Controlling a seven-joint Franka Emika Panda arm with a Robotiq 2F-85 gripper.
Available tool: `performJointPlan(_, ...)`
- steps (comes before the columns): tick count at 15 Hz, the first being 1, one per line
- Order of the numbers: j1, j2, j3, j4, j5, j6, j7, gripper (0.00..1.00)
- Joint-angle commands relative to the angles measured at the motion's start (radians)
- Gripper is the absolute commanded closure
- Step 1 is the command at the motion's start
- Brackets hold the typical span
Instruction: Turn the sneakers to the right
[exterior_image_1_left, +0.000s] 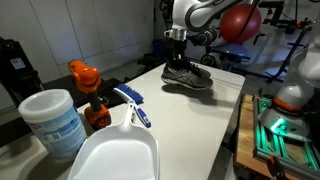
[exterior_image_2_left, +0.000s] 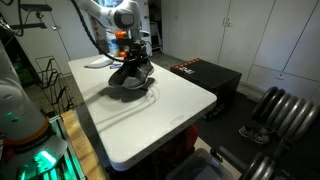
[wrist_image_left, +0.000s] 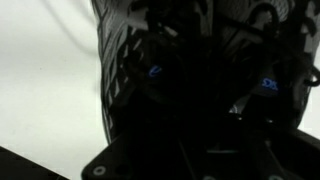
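The sneakers (exterior_image_1_left: 188, 76) are seen side by side above the white surface (exterior_image_1_left: 205, 120), toward its far end, in both exterior views. The tool (exterior_image_1_left: 177, 55) holds them by their top, at the shoe openings. The wrist view is filled by dark shoe mesh. The sneakers are gripped, but how far the tool is opened cannot be told.

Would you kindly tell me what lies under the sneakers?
The white table lies under the sneakers. The patch beneath their soles is bare. The hand holds them up from above.
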Motion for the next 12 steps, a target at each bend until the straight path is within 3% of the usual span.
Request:
performJointPlan(1,0.003,-0.082,0.019,0.016,-0.019,-0.115,-0.167,0.94)
performJointPlan(5,0.016,-0.106,0.027,0.052,-0.020,-0.213,-0.359,0.94)
performJointPlan(6,0.013,-0.088,0.020,0.028,-0.003,-0.157,-0.282,0.94)
performJointPlan(7,0.015,-0.091,0.021,0.031,-0.002,-0.164,-0.292,0.77)
performJointPlan(12,0.013,-0.074,0.021,0.030,-0.002,-0.162,-0.289,0.77)
